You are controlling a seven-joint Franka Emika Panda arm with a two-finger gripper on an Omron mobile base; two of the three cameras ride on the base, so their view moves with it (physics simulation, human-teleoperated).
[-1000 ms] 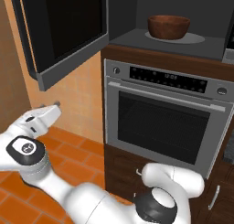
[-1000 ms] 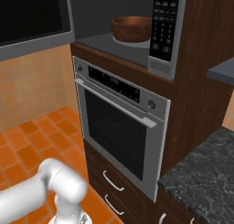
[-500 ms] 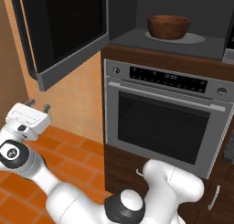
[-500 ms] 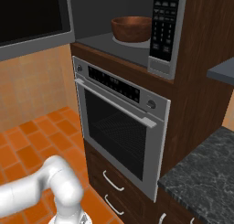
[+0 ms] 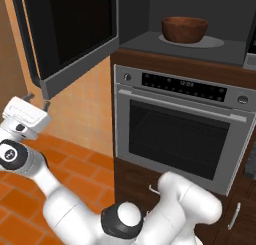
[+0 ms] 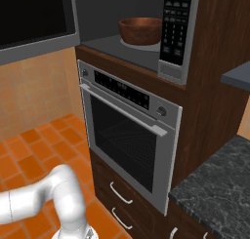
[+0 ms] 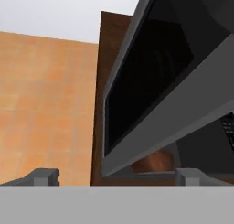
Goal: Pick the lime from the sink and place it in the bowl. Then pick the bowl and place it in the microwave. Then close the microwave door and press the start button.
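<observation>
Reddish-brown bowl (image 5: 184, 28) sits unmoved in our microwave (image 5: 200, 19) — our gripper (image 5: 37, 101) has swung left, wide open and empty, below the microwave door (image 5: 70, 34).

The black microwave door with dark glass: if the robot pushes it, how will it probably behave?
The black microwave door with dark glass looks like a rigid flat panel, so it should probably swing as one piece without bending. It stands wide open, so closing likely needs a long arc. The open tool sits just below its lower edge.

The pincer (image 5: 37, 100) has swung left, below the microwave door (image 5: 75, 34).
</observation>
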